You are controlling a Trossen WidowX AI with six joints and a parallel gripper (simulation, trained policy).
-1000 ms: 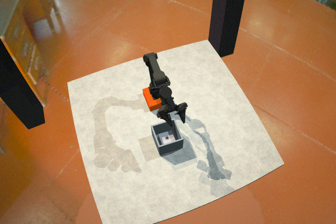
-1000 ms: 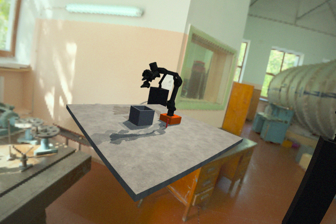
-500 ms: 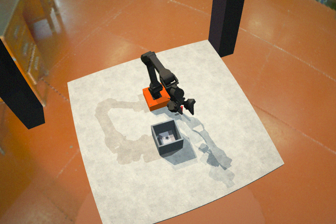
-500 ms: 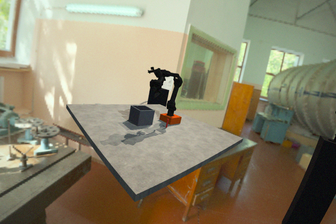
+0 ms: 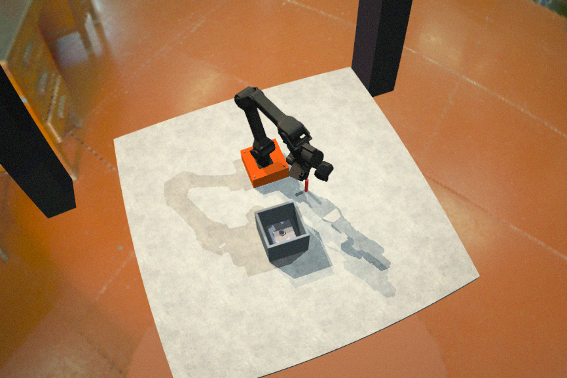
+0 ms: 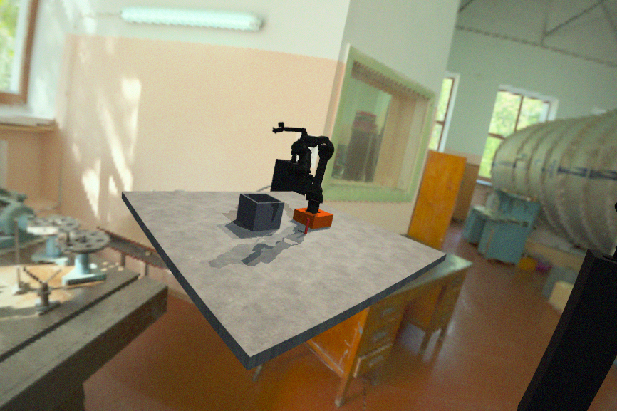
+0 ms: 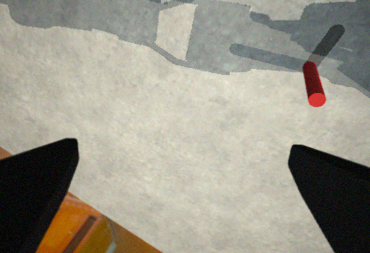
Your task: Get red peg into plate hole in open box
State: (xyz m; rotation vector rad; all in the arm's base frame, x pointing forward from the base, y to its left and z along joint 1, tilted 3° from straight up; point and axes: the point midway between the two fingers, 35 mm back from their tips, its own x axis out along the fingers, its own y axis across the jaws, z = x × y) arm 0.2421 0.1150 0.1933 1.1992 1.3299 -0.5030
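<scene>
In the wrist view, picture edges cut off both black gripper fingers. In the exterior view, the walls of the open dark-grey box (image 6: pixel 258 214) hide its bottom.
</scene>
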